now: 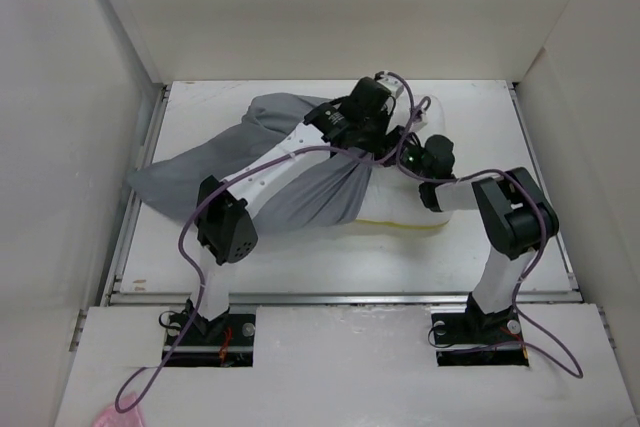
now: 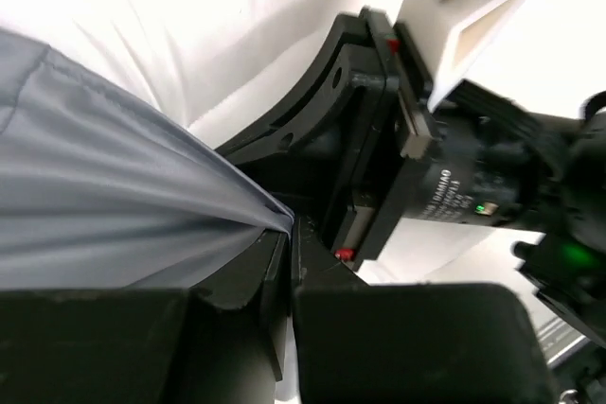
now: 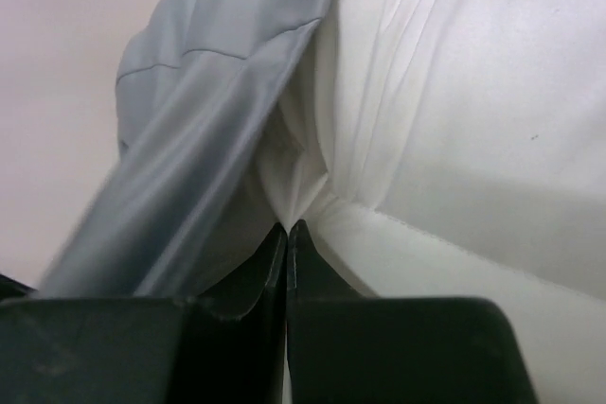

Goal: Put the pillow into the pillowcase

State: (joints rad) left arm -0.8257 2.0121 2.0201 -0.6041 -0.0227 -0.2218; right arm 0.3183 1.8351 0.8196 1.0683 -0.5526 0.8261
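- Presently, the left pincer (image 2: 289,226) is fully closed. Its tips pinch a gathered fold of the pillowcase (image 2: 104,186), and the grey cloth fans out taut from the pinch point.
- The right pincer (image 3: 287,231) is likewise fully closed. White folds of the pillow (image 3: 473,130) converge on its tips, so it is judged to grip the pillow's cover near an edge. The grey hem lies against one finger; whether it is also caught cannot be told.
- Both pincers work close together. The left wrist view shows the right arm's wrist housing (image 2: 454,186) just beside the left pinch.
- From above, the pillowcase is draped over the left part of the pillow and trails away to the left across the table (image 1: 300,267). The pillow's right part lies uncovered right of centre, with its yellow band (image 1: 400,225) along the near edge. Both sets of tips are hidden under the arms in this view.
- Step in hand (judgement): early insertion. The mouth of the pillowcase is held at the pillow, and much of the pillow is outside. How much is already inside cannot be told.
- Next move (judgement): draw the grey hem further over the pillow while the pillow is restrained or fed the opposite way. Both grips must hold under tension, and the two wrists need clearance from each other.
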